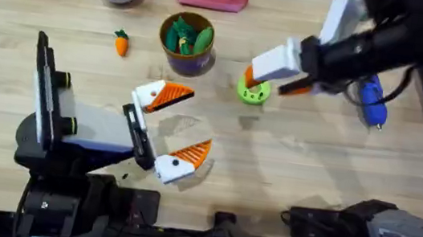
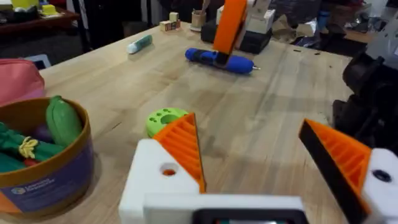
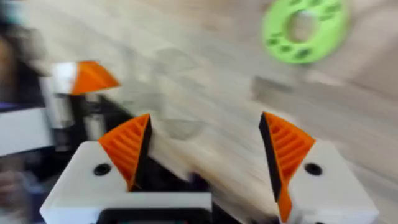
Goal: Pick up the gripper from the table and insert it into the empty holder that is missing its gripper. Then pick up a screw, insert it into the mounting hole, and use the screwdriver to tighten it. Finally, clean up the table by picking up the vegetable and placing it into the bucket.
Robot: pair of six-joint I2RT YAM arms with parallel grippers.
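**Fingertip fitted on both mounts; carrot clean-up still open**

Surface (image 1: 286, 168): light wood, carrying everything below.

Left arm: lies along the near left of the surface, its left pincer (image 1: 168, 129) spread wide and empty. Both of its white holders carry an orange ribbed fingertip (image 2: 180, 146); no mount looks bare, so I judge the insertion step done. A dark hole shows in the white block in the left wrist view; no screw sits in it yet.

Right arm: reaches across toward the middle; the right pincer (image 1: 277, 78) hangs open and empty just over the green disc (image 1: 253, 92), both orange pads in place in its own wrist view.

Bucket (image 1: 186, 44): purple outside, tan rim, at far centre, already holding green toy vegetables.

Screwdriver (image 1: 373, 102): blue, lying flat at the far right, apart from both pincers.

Vegetable (image 1: 121, 42): orange carrot with a green top, on the surface just left of the bucket, not yet inside.

Assessment: fingertip in place, screw still to be picked up from the green disc, put in and tightened; the carrot's transfer to the bucket remains.
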